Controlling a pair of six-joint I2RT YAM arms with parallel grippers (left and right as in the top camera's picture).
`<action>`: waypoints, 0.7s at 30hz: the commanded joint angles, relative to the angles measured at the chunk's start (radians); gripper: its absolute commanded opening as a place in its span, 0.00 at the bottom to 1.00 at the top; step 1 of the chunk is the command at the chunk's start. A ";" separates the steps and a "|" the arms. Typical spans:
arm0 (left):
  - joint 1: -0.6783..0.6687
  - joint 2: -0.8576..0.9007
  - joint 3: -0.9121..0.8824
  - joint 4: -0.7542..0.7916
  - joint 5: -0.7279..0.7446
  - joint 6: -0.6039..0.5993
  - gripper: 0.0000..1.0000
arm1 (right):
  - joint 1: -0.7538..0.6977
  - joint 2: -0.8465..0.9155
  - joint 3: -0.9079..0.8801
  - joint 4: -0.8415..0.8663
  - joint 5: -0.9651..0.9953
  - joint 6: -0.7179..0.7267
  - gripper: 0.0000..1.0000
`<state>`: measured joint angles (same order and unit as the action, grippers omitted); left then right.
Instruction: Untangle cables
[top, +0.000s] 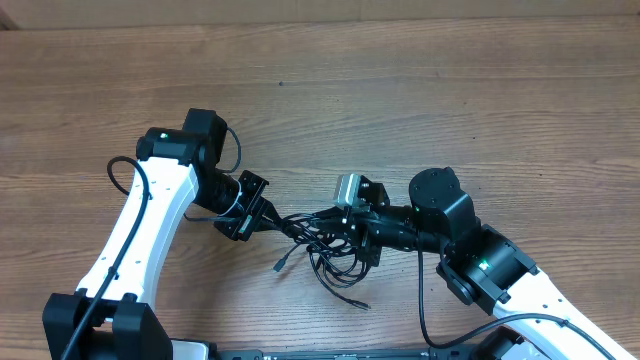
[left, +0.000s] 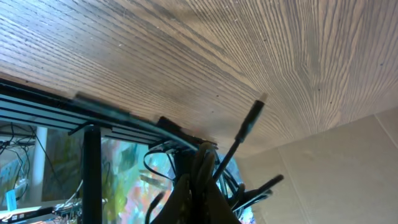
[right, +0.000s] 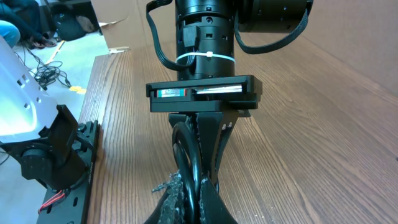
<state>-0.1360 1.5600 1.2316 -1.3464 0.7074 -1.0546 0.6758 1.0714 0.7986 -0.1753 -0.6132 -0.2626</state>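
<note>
Logged on wood-grain table (top: 420, 90): left gripper (top: 265, 222) and right gripper (top: 330, 225) facing tip to tip, each clamped tight on the cables (top: 330, 258) mid-table. Held from opposite sides, presumably to pull the tangle apart. Slack loops and one plug end (top: 280, 267) trailing just beside.

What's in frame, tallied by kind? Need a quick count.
Robot arms: 2 (left arm, right arm)
Grippers: 2 (left gripper, right gripper), each shut on the cable bundle
Cable bundle: 1, thin black cords too tangled to count singly
Table: 1
Total: 6
</note>
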 joint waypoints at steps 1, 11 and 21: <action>-0.002 0.009 0.014 -0.003 0.015 0.011 0.04 | -0.003 -0.016 0.021 0.012 0.006 -0.002 0.04; 0.021 0.010 0.014 -0.012 -0.246 -0.103 0.04 | -0.003 -0.016 0.021 -0.005 -0.029 0.002 0.04; 0.038 0.017 0.014 -0.063 -0.296 -0.203 0.04 | -0.003 -0.016 0.021 0.105 -0.069 0.213 0.04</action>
<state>-0.1036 1.5650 1.2320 -1.4055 0.4717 -1.2224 0.6754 1.0714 0.7982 -0.0937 -0.6632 -0.1444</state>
